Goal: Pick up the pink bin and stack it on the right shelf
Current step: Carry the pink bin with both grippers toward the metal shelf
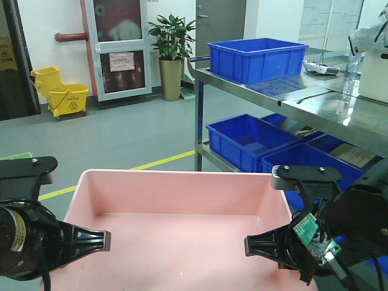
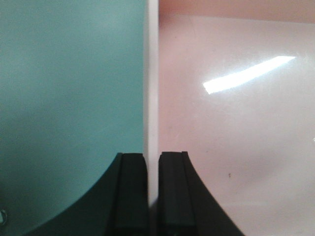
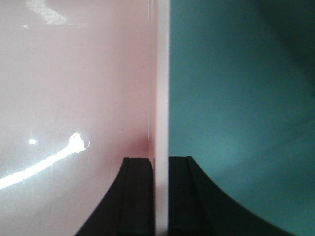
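Clamping the left wall of the large shallow pale-pink plastic bin (image 1: 182,224), the left fingers (image 2: 132,196) are flat black pads. They press on either side of the thin rolled rim, one inside the tub and one outside, over the matte teal floor (image 2: 64,88). The bin's inside is smooth and glossy, with sloped walls, a flat bottom and bright streaks of reflected light. In the front view it sits low and central, spanning from one arm to the other, short of the shelf and not on it. On its right wall the right fingers (image 3: 138,196) are clenched on the rim the same way, with pink plastic on one side and teal floor on the other.

Behind, at far left, stands a yellow plastic mop bucket (image 1: 60,91). A leafy potted plant (image 1: 173,36) in a tall tan pot is by the back wall. At right stands the stainless-steel-framed right shelf (image 1: 315,106), its shiny reflective top crossed by dark tape lines. A deep blue plastic crate (image 1: 257,57) occupies the far end of that top, and more blue crates (image 1: 248,142) fill the lower tier.
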### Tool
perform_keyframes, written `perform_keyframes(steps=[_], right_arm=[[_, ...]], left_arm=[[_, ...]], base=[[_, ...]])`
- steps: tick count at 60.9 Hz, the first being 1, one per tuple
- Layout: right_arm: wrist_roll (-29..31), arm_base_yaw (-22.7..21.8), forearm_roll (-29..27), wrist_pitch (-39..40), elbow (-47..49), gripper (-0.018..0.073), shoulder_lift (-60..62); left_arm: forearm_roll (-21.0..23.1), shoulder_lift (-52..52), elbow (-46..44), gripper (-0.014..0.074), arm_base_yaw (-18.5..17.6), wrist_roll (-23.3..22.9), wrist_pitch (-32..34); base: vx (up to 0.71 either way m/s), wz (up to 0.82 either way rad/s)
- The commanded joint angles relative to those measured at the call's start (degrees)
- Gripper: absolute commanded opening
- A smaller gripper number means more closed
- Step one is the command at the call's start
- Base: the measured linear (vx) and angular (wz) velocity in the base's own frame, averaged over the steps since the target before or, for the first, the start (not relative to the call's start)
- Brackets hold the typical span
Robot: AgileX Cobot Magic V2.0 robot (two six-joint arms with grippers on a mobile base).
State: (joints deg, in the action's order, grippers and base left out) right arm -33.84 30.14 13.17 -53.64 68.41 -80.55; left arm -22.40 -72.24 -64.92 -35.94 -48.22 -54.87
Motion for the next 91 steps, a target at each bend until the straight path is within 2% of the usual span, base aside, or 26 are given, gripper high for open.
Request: perform_keyframes(steps=[1,91], right_arm=[[0.54,-0.39,4.42,1.3,1.59,-0.0003,1.94],[0.44,-0.39,4.42,1.35,1.59,-0.0003,1.94]], left_arm=[[-3.62,1.88,-1.63,0.0111,-0.01,-0.68,1.96],[-3.62,1.88,-1.63,0.0111,-0.01,-0.68,1.96]], base=[[0.39,-0.03],[0.41,-0.04]])
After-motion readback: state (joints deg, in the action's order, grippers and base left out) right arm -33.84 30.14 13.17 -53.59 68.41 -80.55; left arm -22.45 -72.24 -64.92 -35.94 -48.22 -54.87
